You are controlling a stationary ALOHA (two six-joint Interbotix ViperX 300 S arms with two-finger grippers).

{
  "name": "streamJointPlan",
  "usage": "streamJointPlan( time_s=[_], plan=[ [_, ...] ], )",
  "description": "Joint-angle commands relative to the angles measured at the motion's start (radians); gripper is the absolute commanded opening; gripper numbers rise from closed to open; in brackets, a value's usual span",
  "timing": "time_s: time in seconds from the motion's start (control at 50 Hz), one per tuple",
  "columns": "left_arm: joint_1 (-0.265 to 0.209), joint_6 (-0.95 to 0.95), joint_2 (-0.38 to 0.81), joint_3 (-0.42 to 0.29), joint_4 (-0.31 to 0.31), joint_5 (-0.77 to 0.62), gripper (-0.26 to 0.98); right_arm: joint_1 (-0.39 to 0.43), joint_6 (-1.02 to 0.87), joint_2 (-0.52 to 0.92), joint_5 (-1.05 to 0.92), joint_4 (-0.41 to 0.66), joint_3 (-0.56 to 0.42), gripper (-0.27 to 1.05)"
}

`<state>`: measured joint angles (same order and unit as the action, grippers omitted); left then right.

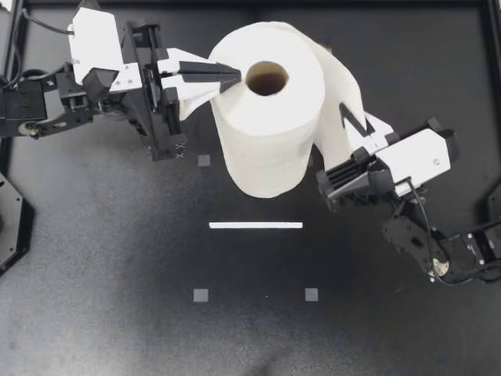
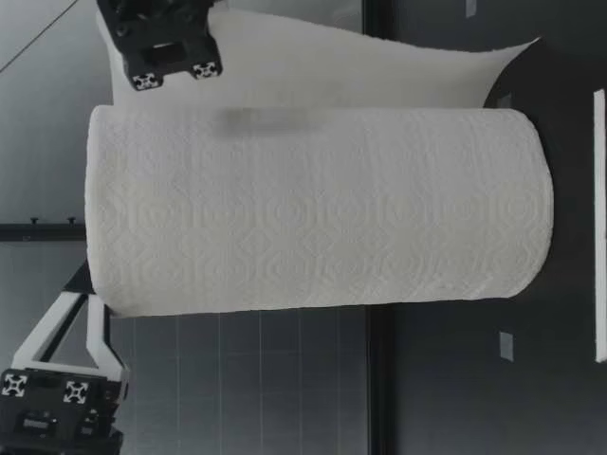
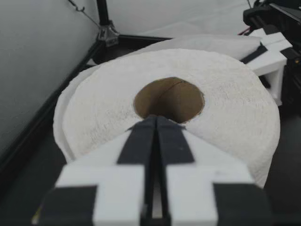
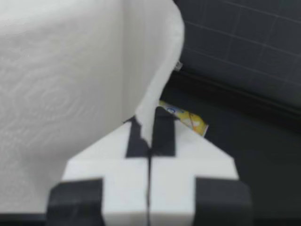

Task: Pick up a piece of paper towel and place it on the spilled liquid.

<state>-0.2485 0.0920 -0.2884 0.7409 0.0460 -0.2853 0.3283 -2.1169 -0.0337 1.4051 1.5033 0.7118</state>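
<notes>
The roll (image 1: 270, 117) was stood upright on the dark bench (image 1: 117, 274) in the upper middle of the top view, with its cardboard core (image 1: 267, 78) seen from above. The left pincer (image 1: 231, 76) was reached in from the upper left and clenched on nothing. Its joined tips were laid on the roll's top, just beside the core. A loose sheet (image 1: 333, 86) was hung off the roll's right side and was grasped at its edge by the right pincer (image 1: 347, 119), reached in from the right. In the right wrist view that edge was seen nipped between the closed fingers (image 4: 164, 136). A white strip (image 1: 255, 225) was laid flat below the roll, apart from it.
</notes>
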Motion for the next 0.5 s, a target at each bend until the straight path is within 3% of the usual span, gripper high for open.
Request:
streamJointPlan(
  time_s=[0.0,0.2,0.48],
  plan=[
    [-0.006,-0.002,0.002,-0.002,0.002,0.018,0.09,0.015,-0.003,-0.012,0.000,-0.006,-0.006,-0.09],
    [-0.008,-0.003,0.012,-0.011,0.021,0.066,0.09,0.049,-0.002,-0.009,0.005,-0.029,0.000,-0.09],
    [-0.017,-0.005,0.020,-0.011,0.038,0.084,0.09,0.106,-0.011,-0.009,0.023,-0.143,0.035,-0.09]
  ],
)
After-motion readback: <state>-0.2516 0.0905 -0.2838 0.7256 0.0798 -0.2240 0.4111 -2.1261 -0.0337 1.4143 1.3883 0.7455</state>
